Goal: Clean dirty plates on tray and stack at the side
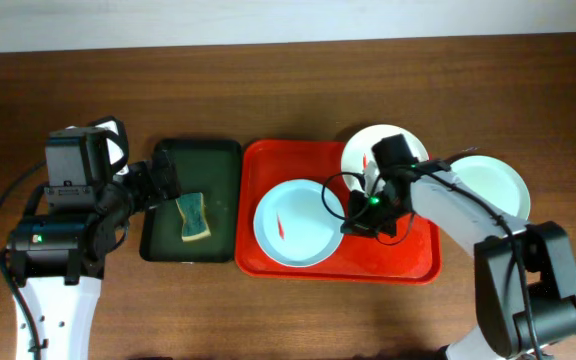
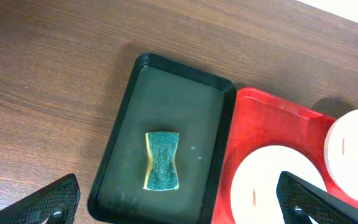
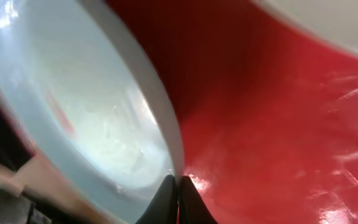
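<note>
We have the right hand [image 3: 178, 198] clenched on the right rim of the blue plate [image 1: 293, 225], steadying it at the left end of the tray [image 1: 408, 262]. Left hand [image 2: 179, 200] hangs released near the sponge [image 2: 161, 160]. We reckon it next drops, grabs it, scrubs.

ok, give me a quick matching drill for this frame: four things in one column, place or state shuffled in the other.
1 sponge
2 pale blue plate
3 mint green plate
4 left gripper

A on the table, right of the red tray
B open
C on the dark green tray
D on the red tray

Pairs: 1-C, 2-D, 3-A, 4-B
</note>
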Robot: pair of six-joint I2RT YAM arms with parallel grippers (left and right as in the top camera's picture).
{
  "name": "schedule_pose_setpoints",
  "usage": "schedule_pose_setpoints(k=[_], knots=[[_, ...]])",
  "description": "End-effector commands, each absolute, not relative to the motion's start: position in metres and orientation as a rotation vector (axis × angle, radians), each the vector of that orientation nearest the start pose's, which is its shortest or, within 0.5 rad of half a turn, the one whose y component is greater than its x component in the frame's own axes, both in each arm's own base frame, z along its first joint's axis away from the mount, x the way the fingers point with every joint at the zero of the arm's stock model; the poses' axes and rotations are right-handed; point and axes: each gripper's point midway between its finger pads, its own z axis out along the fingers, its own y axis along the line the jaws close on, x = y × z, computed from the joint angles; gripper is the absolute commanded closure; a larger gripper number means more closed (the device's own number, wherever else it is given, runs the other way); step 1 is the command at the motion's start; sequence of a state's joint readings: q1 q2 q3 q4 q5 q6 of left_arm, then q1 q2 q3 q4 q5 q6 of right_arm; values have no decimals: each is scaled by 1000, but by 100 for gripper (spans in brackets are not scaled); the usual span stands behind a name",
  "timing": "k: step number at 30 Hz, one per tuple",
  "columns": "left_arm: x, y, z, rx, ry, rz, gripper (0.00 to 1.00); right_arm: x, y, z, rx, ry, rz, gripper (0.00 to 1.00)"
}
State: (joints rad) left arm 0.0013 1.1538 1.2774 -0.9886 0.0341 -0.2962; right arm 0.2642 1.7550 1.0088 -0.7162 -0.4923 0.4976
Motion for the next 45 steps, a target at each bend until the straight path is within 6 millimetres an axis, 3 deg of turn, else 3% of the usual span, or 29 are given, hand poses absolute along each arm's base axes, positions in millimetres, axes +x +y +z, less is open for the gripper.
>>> schedule_pose_setpoints(k=[1, 5, 6, 7, 13, 14, 15, 18, 19, 20, 21, 26, 31, 38, 45], knots=[[309, -4, 264, -357, 2401, -173, 1, 287, 153, 19, 451, 3083, 538, 96], [309, -4, 264, -357, 2401, -172, 1, 285, 159, 17, 393, 3081, 498, 85], [309, -4, 264, -357, 2401, -173, 1, 289, 158, 18, 391, 3068, 499, 71], [309, -4, 264, -357, 2401, -172, 1, 293, 156, 19, 393, 3058, 502, 67], [309, -4, 264, -357, 2401, -173, 1, 313, 156, 67, 168, 3054, 536, 38], [309, -4, 263, -357, 2401, -173, 1, 313, 156, 69, 142, 3057, 533, 28], [309, -4, 264, -357, 2401, -172, 1, 314, 157, 69, 133, 3052, 535, 2], [309, -4, 264, -357, 2401, -173, 1, 316, 156, 69, 125, 3041, 529, 1], [309, -4, 264, -357, 2401, -173, 1, 316, 156, 69, 126, 3042, 527, 9], [309, -4, 263, -357, 2401, -173, 1, 314, 157, 68, 123, 3050, 525, 34], [309, -4, 264, -357, 2401, -173, 1, 310, 159, 67, 108, 3059, 522, 43], [309, -4, 264, -357, 2401, -172, 1, 309, 167, 46, -7, 3038, 338, 43], [309, -4, 264, -357, 2401, -173, 1, 316, 160, 42, -51, 2986, 153, 50], [309, -4, 263, -357, 2401, -173, 1, 319, 159, 31, -43, 2953, 159, 58], [309, -4, 264, -357, 2401, -173, 1, 314, 171, 24, -69, 2950, 241, 65]])
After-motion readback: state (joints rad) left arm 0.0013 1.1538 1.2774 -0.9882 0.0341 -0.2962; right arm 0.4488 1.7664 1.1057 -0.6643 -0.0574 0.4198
